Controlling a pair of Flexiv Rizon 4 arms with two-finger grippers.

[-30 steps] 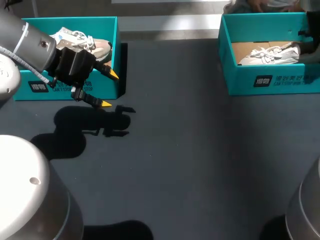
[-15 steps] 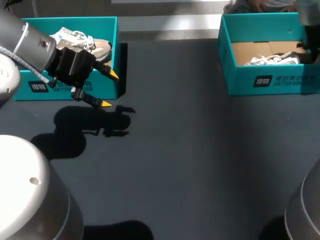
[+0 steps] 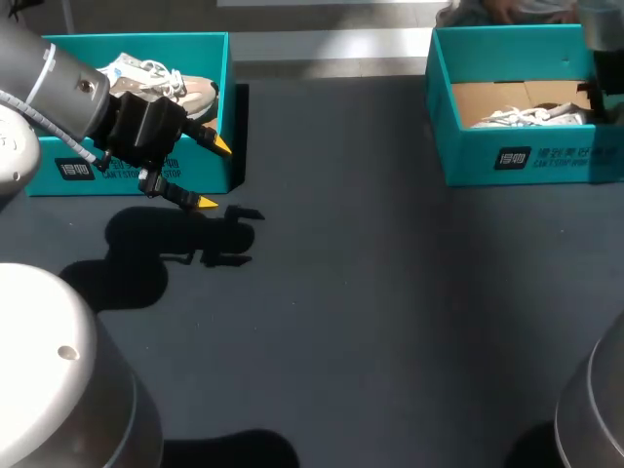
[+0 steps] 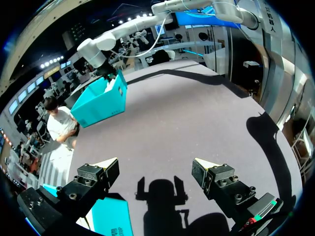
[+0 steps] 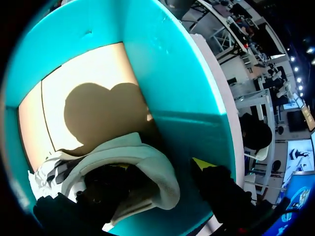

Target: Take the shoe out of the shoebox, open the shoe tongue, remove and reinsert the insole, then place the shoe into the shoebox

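**Status.** The shoe [image 3: 526,115] lies low inside the right shoebox [image 3: 526,161]. The right pincer [image 5: 160,167] is also down inside the right shoebox and straddles the shoe's heel. One finger sits in the shoe opening. The other sits outside the heel, next to the side wall of the right shoebox. A strip of wall shows between the outer finger and the heel, so the pincer reads as open and grips nothing.

The left pincer [image 3: 214,174] is spread wide and empty. It hangs over the bench [image 3: 370,292], well apart from the right shoebox.

**Hazard 1: snag on withdrawal.** The inner finger sits below the heel collar. A tilted or sideways lift can hook the collar and tip the shoe, or drag it over the rim of the right shoebox.

**Hazard 2: wall contact.** The outer finger is near the side wall of the right shoebox. Any outward drift can dent the wall or push the right shoebox across the bench.

**Hazard 3: weak hold.** If the pincer closes here, it clamps only the soft heel collar. The shoe is then likely to swing and slip during a lift.

**Hazard 4: unverified steps.** The tongue and the insole are hidden in these views, so their condition cannot be confirmed.
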